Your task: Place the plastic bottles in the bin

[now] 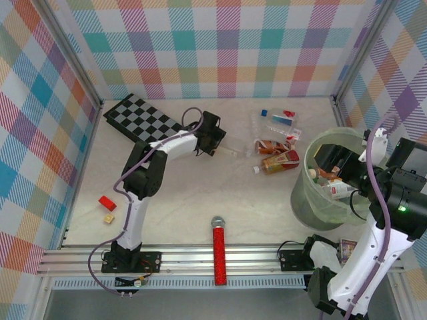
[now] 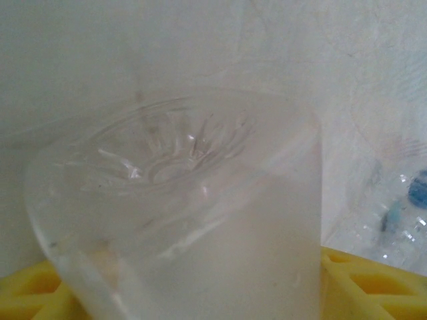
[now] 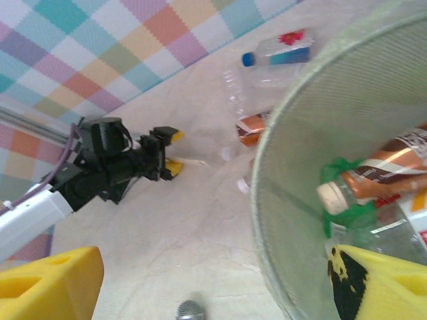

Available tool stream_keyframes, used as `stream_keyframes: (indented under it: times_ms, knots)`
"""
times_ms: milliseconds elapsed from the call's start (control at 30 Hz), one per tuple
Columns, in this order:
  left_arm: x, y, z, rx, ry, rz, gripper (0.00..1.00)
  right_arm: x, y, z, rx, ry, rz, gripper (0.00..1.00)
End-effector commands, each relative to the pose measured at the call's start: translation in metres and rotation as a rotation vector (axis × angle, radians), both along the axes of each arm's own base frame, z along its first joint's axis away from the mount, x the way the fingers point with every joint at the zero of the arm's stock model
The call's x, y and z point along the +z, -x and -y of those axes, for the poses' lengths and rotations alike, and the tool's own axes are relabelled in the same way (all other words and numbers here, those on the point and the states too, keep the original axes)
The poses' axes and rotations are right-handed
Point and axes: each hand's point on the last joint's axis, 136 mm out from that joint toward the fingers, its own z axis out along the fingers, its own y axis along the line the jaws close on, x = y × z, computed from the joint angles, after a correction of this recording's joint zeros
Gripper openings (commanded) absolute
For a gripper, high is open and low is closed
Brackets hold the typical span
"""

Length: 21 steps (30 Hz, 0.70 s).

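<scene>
A clear plastic bottle (image 2: pixel 193 220) is seen very close, its ribbed base turned towards the camera. It is flanked by the yellow fingers (image 2: pixel 373 287) of the left gripper (image 2: pixel 200 300), one at each lower corner; contact cannot be judged. A pale table (image 2: pixel 200 47) is seen behind. Further right, blurred clear bottles (image 2: pixel 400 220) with blue parts are seen lying.

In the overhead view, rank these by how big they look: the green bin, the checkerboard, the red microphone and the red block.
1. bin, though its height brings it nearer the camera
2. checkerboard
3. microphone
4. red block
</scene>
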Motion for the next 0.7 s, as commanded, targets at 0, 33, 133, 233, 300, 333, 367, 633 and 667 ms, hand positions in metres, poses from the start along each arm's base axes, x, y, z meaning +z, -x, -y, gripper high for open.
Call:
stream_keyframes:
  times_ms: [0,33,133,233,300,333,367,633,667]
  knots:
    - [0.069,-0.006,-0.008,-0.034,0.016,0.165,0.57,0.01,-0.012,-0.009,0.065,-0.073,0.04,0.85]
    - [0.082,-0.004,-0.01,-0.049,0.007,0.195,0.57,0.011,-0.014,-0.01,0.072,-0.08,0.046,0.85]
    - [0.108,0.005,-0.016,-0.103,-0.012,0.25,0.56,0.018,-0.018,-0.016,0.114,-0.121,0.071,0.85]
    - [0.131,0.014,-0.018,-0.166,-0.007,0.302,0.55,0.023,-0.023,-0.021,0.151,-0.157,0.095,0.84]
    - [0.144,0.021,-0.022,-0.197,-0.005,0.332,0.54,0.024,-0.027,-0.024,0.173,-0.177,0.101,0.84]
    - [0.151,0.024,-0.024,-0.217,-0.004,0.348,0.53,0.023,-0.029,-0.026,0.186,-0.184,0.099,0.84]
    - [0.158,0.028,-0.027,-0.234,-0.002,0.363,0.52,0.022,-0.032,-0.027,0.201,-0.188,0.099,0.84]
    - [0.192,0.059,-0.035,-0.385,0.092,0.462,0.45,0.008,-0.059,-0.063,0.365,-0.183,0.047,0.84]
    - [0.195,0.063,-0.036,-0.404,0.094,0.473,0.44,0.004,-0.064,-0.07,0.39,-0.18,0.034,0.84]
